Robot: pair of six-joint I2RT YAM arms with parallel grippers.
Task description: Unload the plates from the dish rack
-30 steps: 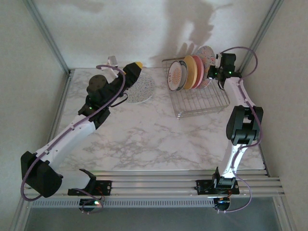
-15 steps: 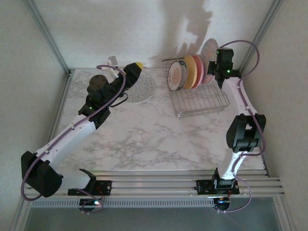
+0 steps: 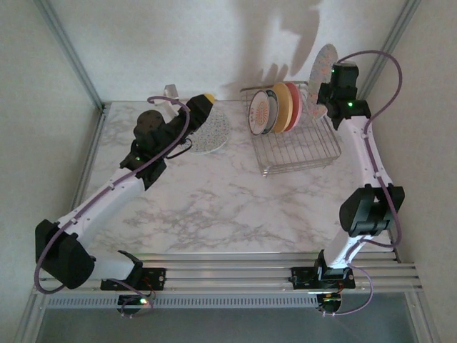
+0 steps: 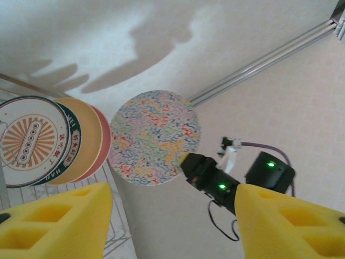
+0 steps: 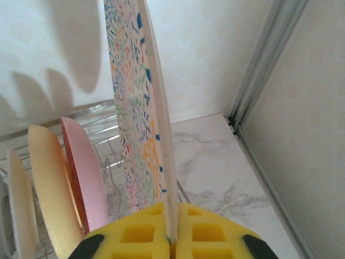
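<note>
Since one second ago the floral plate (image 3: 325,68) has gone up. It stood then at the right end of the row in the dish rack (image 3: 300,151), and now the right gripper (image 3: 327,100) carries it higher than the other plates, in front of the back wall (image 3: 178,43). The right arm (image 3: 364,143) has stretched upward with it. The plate stands on its edge, almost vertical. The yellow jaws of the right gripper are closed on its lower rim, one on each face, as the right wrist view shows clearly. Whether its lowest point is fully free of the rack wires I cannot tell.

Four plates are in the rack, upright and close one behind the other. The pink-red plate (image 3: 294,103) is nearest to the lifted one, then comes the yellow plate (image 3: 280,107), then a green-rimmed one, then the white plate with an orange motif (image 3: 260,113) at the left end of the row. The rack itself sits on the far right part of the marble desk (image 3: 214,204).

On the far left part of the desk, close to the rack, a grey speckled plate (image 3: 213,132) lies flat. The left gripper (image 3: 205,100) hovers over its far edge and has hardly moved. Its jaws are moderately apart with nothing between them, and its camera looks across toward the rack and the lifted plate.
</note>
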